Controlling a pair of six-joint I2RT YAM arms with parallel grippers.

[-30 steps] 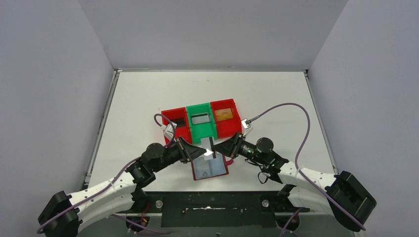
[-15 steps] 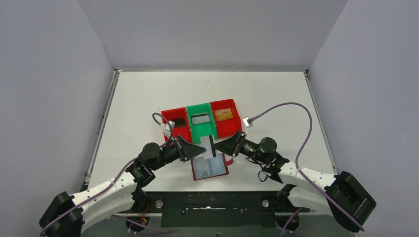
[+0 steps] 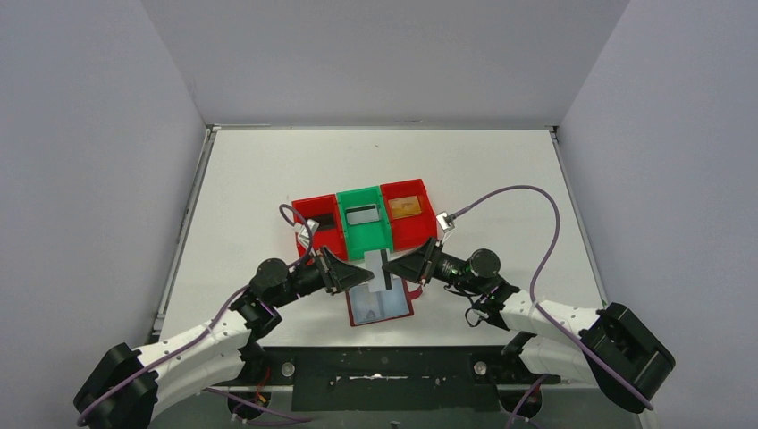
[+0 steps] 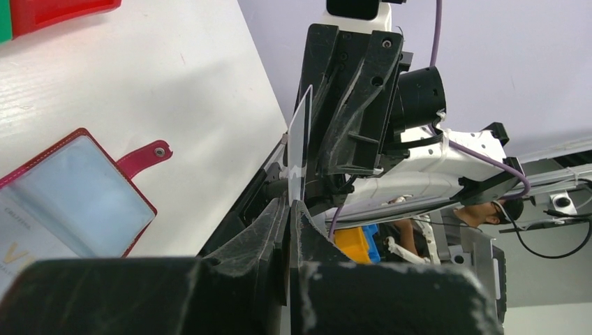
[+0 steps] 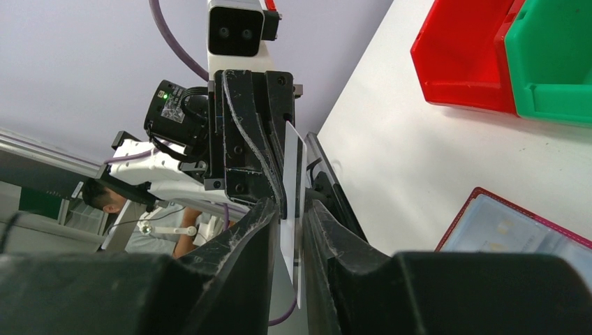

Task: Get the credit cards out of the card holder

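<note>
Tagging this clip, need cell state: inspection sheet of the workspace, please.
Surface: white table, no spills seen.
Job's things: card holder open flat near the arms, pale card in one pocket; raised card in the air above it; black card, silver card and gold card, one per bin.
Clutter: bins, red, green, red, in a row; nothing else seen.
Grippers: left tool shut on the raised card; right tool straddles the same card, grip unclear.
Cables: purple cables loop clear of the things.
Surroundings: grey walls; person beyond the table.
</note>
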